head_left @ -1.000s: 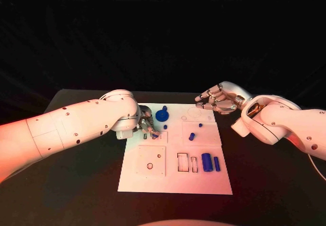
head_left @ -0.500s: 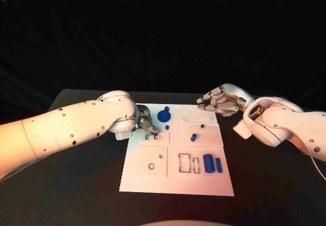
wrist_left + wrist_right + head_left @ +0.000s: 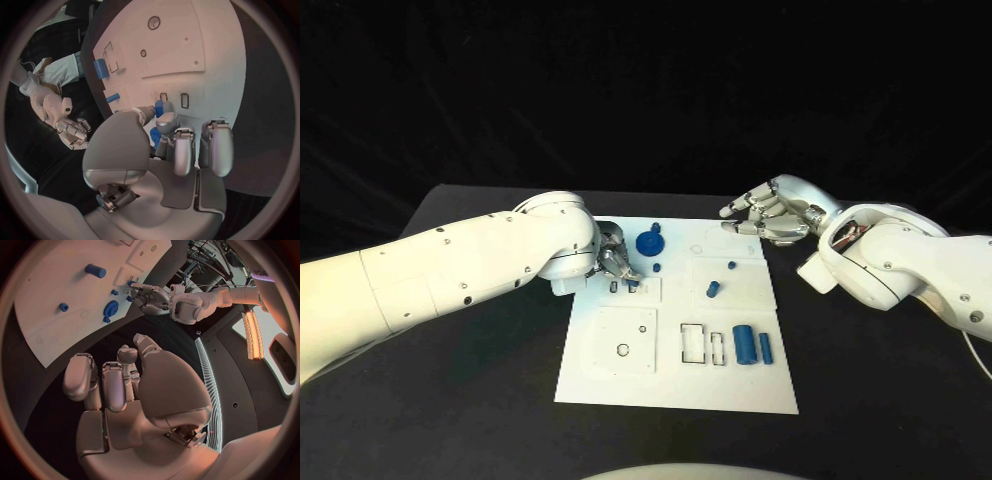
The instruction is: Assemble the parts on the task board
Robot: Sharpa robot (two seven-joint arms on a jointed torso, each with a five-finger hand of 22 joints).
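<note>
My left robot hand (image 3: 615, 266) pinches a small blue part (image 3: 164, 107) over the task board (image 3: 678, 385) | right robot hand (image 3: 769, 218) empty, fingers loosely curled | part looks light, rigid, slick: grip its sides.

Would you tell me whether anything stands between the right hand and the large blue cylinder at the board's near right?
Nothing visible does. The right hand hovers at the task board's far right corner; between it and the large blue cylinder lies bare board, with two small blue pieces off to the side.

Dim, black surroundings with overhead light brightening the white task board (image 3: 678, 370); wrist views bend strongly at their rims, warm-tinted, with a glowing strip light (image 3: 252, 335).
</note>
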